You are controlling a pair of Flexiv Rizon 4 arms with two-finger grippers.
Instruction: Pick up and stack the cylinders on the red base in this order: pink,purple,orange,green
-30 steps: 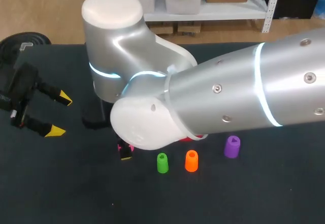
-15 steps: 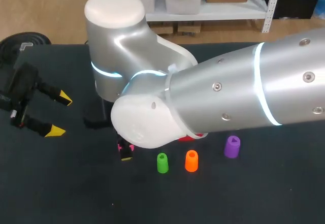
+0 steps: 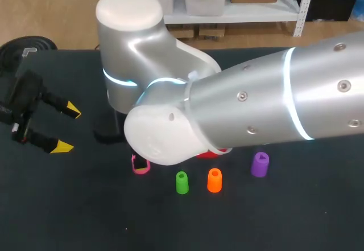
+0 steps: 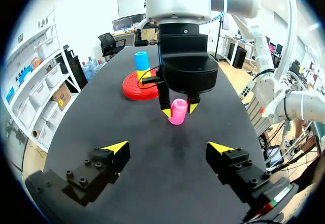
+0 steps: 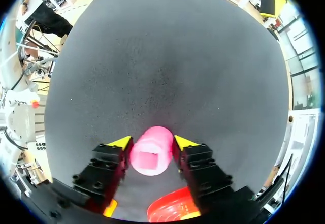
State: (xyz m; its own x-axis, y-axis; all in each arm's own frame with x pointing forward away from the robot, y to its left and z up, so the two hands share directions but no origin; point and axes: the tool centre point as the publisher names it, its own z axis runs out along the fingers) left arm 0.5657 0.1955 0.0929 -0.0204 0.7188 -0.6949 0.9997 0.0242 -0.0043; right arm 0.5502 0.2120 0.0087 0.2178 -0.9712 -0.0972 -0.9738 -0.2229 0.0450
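Observation:
The pink cylinder (image 5: 150,156) stands on the dark table, and my right gripper (image 5: 152,144) is shut on it, one finger pressed to each side. Seen from the left wrist, the right gripper (image 4: 179,110) comes straight down over the pink cylinder (image 4: 177,112). In the head view my right arm hides most of the pink cylinder (image 3: 140,165). The red base (image 4: 133,90) behind it carries a blue and yellow stack (image 4: 141,63). Green (image 3: 181,182), orange (image 3: 214,180) and purple (image 3: 259,164) cylinders stand in a row. My left gripper (image 3: 66,128) is open at the far left.
My right arm's big silver elbow (image 3: 170,114) spans the middle of the table and hides most of the red base (image 3: 213,153). A black round object (image 3: 23,49) lies at the table's back left corner.
The right gripper's fingers have closed in on the pink cylinder, and its yellow tip no longer shows beside it in the head view. The left arm has not moved.

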